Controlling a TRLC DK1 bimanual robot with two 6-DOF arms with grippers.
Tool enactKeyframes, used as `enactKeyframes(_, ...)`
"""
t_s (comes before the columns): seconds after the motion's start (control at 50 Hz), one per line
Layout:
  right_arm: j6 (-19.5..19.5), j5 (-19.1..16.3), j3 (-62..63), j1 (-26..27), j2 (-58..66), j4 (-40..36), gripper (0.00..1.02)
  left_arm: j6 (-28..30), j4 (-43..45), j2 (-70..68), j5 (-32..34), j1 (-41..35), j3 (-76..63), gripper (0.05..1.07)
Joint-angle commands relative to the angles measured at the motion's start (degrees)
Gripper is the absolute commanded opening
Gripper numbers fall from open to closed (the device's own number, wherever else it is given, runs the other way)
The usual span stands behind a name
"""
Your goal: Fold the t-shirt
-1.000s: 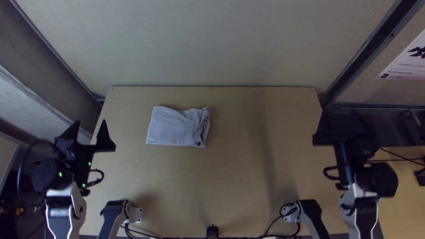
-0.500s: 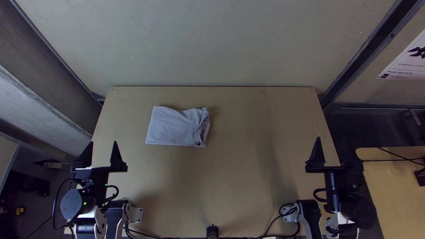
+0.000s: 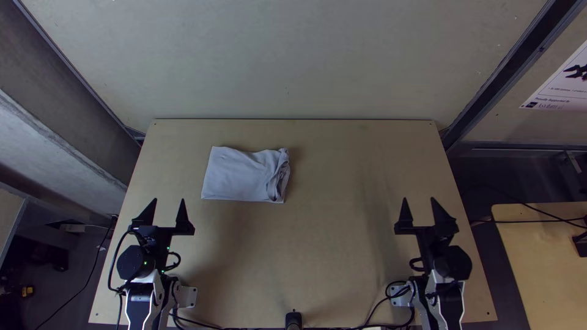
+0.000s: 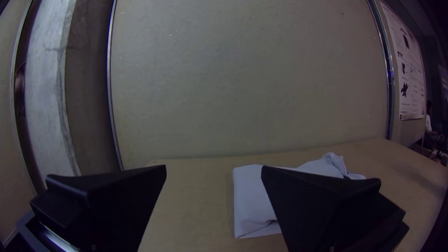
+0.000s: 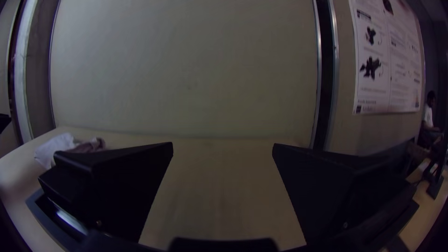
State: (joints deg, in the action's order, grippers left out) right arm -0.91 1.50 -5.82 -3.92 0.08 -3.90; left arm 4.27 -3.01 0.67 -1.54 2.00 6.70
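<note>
Folding looks finished here, and the next move calls only for resting clear! There's the t-shirt [image 3: 242,177], a compact packet rumpled at one end, on the worktop [image 3: 330,244] beyond and rightward of the left pincer [image 3: 168,199], well leftward of the right pincer [image 3: 419,198], and both are spread, pinching nothing!

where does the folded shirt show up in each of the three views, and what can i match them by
Top view: the folded shirt lies on the table's far half, left of its middle.
Left wrist view: shirt partly between the left gripper's fingers, partly behind the poster-side one.
Right wrist view: shirt beyond the right gripper's finger farther from the poster.
Shared landmark: the white wall poster.
</note>
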Motion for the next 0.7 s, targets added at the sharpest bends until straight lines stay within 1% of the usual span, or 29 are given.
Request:
enactKeyframes(0.0, -1.64, -0.09, 3.28, -0.12, -0.43, 0.91, 0.98, -1.02, 2.04, -0.93, 0.22, -0.59, -1.25, 1.03)
enactKeyframes(0.04, -2.43, -0.09, 3.8, -0.03, -0.34, 0.74, 0.98, -2.25, 1.25, -0.93, 0.22, -0.59, -1.51, 1.03)
enactKeyframes(0.12, -3.84, -0.09, 3.8, 0.67, -0.25, 0.56, 0.98, -2.16, 0.9, -0.93, 0.22, -0.59, -3.45, 1.03)
enactKeyframes(0.2, -3.66, 0.0, 4.07, 0.58, -0.25, 1.09, 0.98, -2.34, -1.39, -0.75, 0.66, -0.68, -4.33, 1.03)
enactKeyframes(0.36, -3.66, 0.0, 4.07, 0.41, -0.25, 1.18, 0.98, -2.34, 0.37, -0.67, 1.54, -0.33, -5.03, 1.03)
enactKeyframes(0.68, -3.66, 0.0, 4.07, 0.41, -0.25, 1.18, 0.98, -2.25, 0.63, -0.67, 1.54, -0.33, -5.12, 1.03)
